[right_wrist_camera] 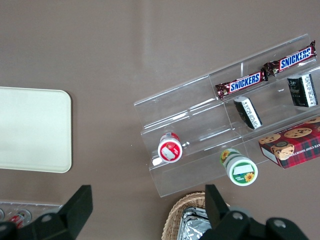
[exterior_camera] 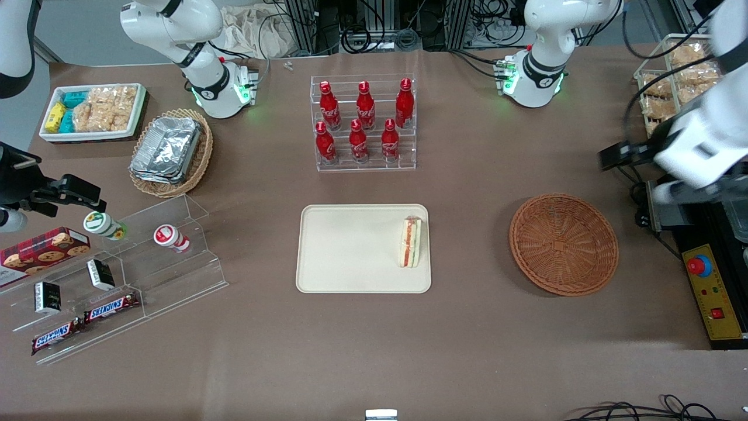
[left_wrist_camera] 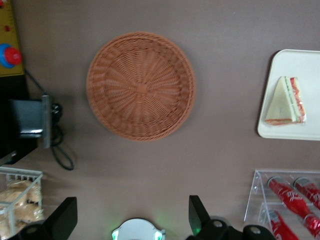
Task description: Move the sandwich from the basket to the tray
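The sandwich [exterior_camera: 411, 242] is a soft pale wedge with red-orange and green stripes along its cut face, and it lies flat on the tray [exterior_camera: 350, 248], close against the rim at the working arm's end. The tray is smooth, matte cream, a rectangle with rounded corners and a low lip. Beside the tray, toward the working arm's end of the table, sits the basket [exterior_camera: 563, 244]: round, shallow, reddish-brown wicker woven in tight rings around a small centre knot, with nothing in it. All of this rests on a dull brown table [exterior_camera: 467, 351] cover.

The gripper [left_wrist_camera: 132, 220] hangs high above the table, off to the basket's side toward the working arm's end and clear of everything. From the wrist camera its two dark fingers [left_wrist_camera: 199, 216] stand wide apart with bare table and a white, green-lit robot base showing between them; they grip nothing. In the front view the gripper itself is a dark blur, partly cut off by the arm's white casing.

Farther from the front camera than the tray stands a clear stepped rack of glossy red bottles [exterior_camera: 365, 120]; the wrist camera catches only its corner.
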Available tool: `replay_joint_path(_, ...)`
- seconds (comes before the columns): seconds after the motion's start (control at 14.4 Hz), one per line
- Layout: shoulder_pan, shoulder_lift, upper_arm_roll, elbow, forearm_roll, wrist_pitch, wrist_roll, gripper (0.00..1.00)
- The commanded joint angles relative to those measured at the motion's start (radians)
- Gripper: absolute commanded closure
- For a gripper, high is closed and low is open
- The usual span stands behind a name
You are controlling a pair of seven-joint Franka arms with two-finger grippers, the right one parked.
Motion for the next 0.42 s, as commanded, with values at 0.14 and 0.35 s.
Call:
replay_joint_path(0.14,-0.157,-0.170,0.200,-0.185,-0.011,0.054,0.048,0.00)
replay_joint_path(0.35,-0.167,-0.141,0.196,-0.159,-0.009,0.055,0.049,0.00)
